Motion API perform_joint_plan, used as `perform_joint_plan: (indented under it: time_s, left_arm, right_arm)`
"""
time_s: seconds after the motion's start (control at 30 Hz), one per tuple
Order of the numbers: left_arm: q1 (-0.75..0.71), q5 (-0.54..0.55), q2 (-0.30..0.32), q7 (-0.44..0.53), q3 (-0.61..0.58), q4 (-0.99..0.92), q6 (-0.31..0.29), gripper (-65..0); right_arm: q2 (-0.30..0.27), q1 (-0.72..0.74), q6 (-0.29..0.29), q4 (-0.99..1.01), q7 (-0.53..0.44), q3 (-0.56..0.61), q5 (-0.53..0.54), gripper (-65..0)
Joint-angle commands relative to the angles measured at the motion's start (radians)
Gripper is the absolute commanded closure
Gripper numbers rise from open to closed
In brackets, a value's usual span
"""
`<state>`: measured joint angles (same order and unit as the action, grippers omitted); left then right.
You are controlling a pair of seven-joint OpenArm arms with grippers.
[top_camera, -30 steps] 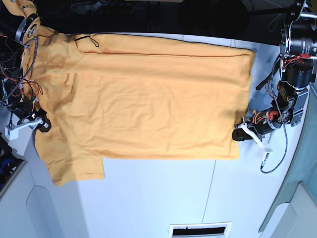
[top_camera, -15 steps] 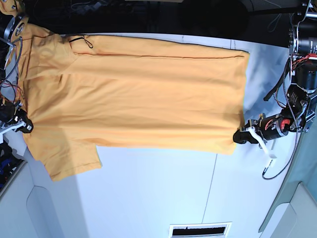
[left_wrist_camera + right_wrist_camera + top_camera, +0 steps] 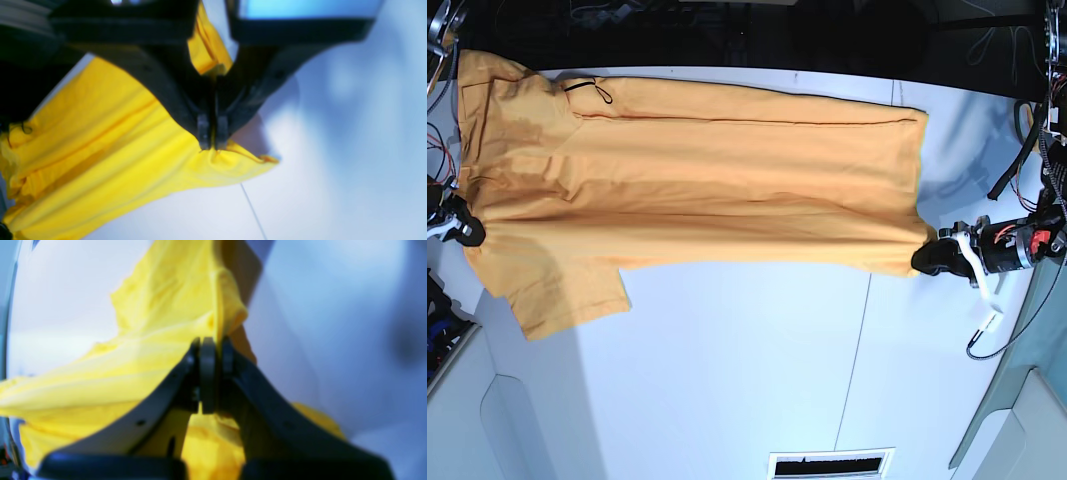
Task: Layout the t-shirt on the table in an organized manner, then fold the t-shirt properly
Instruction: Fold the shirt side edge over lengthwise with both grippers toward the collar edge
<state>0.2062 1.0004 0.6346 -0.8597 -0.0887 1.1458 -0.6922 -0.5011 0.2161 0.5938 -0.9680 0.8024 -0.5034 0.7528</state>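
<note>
The orange-yellow t-shirt (image 3: 697,180) is stretched lengthwise across the back half of the white table (image 3: 747,380), with a sleeve (image 3: 567,295) hanging toward the front left. My left gripper (image 3: 927,260) is shut on the shirt's hem corner at the right; the left wrist view shows the jaws closed on a pinch of cloth (image 3: 213,156). My right gripper (image 3: 465,230) is shut on the shirt's shoulder edge at the far left; the right wrist view shows cloth (image 3: 220,323) clamped between the jaws. A thin black looped cord (image 3: 592,90) lies at the shirt's back left edge.
A dark seam line (image 3: 855,360) runs across the table toward a vent slot (image 3: 831,464) at the front edge. Arm bases and loose cables stand at the far right (image 3: 1037,150) and far left (image 3: 437,150). A grey rim borders the front corners.
Both grippers have moved outward, left one to the right and right one to the left. The shirt is pulled longer and tauter, its front edge lifted back from the table's front.
</note>
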Motion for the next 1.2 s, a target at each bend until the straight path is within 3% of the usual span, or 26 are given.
perform_joint_plan:
  time_s: [0.0, 0.23, 0.5, 0.53, 0.6, 0.67, 0.93, 1.07, 1.17]
  left_arm:
    - [0.005, 0.013, 0.032, 0.014, 0.008, 0.024, -0.006, 0.0]
    - [-0.082, 0.012, 0.044, 0.015, 0.008, 0.033, -0.006, 0.0]
    - [-0.126, 0.011, 0.042, 0.025, 0.008, 0.033, -0.006, 0.0]
    - [-0.126, 0.008, 0.039, 0.025, 0.008, 0.033, -0.006, 0.0]
    - [-0.126, 0.005, 0.032, 0.025, 0.008, 0.033, -0.006, 0.0]
    - [-0.126, -0.003, 0.024, 0.025, 0.008, 0.033, -0.006, 0.0]
    - [-0.126, -0.069, 0.019, 0.025, 0.008, 0.033, -0.006, 0.0]
    - [-0.126, -0.07, 0.019, 0.025, 0.008, 0.033, -0.006, 0.0]
    - [-0.126, -0.071, 0.019, 0.025, 0.008, 0.033, -0.006, 0.0]
  right_arm:
    - [-0.031, -0.008, 0.005, -0.047, -0.021, -0.008, 0.018, 0.0]
    - [-0.03, -0.188, 0.003, -0.222, -0.021, -0.061, 0.018, 0.0]
    - [0.001, -0.275, -0.006, -0.225, -0.047, -0.071, -0.014, 0.0]
    - [0.008, -0.275, -0.006, -0.221, -0.048, -0.071, -0.016, -2.8]
    - [0.02, -0.275, -0.007, -0.219, -0.056, -0.071, -0.02, -22.4]
    - [0.019, -0.274, -0.008, -0.22, -0.089, -0.072, -0.02, -34.2]
    - [0.017, -0.18, -0.044, -0.243, -0.202, -0.139, -0.095, -35.4]
    - [0.017, -0.075, -0.055, -0.202, -0.251, -0.101, -0.198, -35.4]
    - [0.017, 0.01, -0.096, -0.111, -0.3, -0.037, -0.269, -35.4]
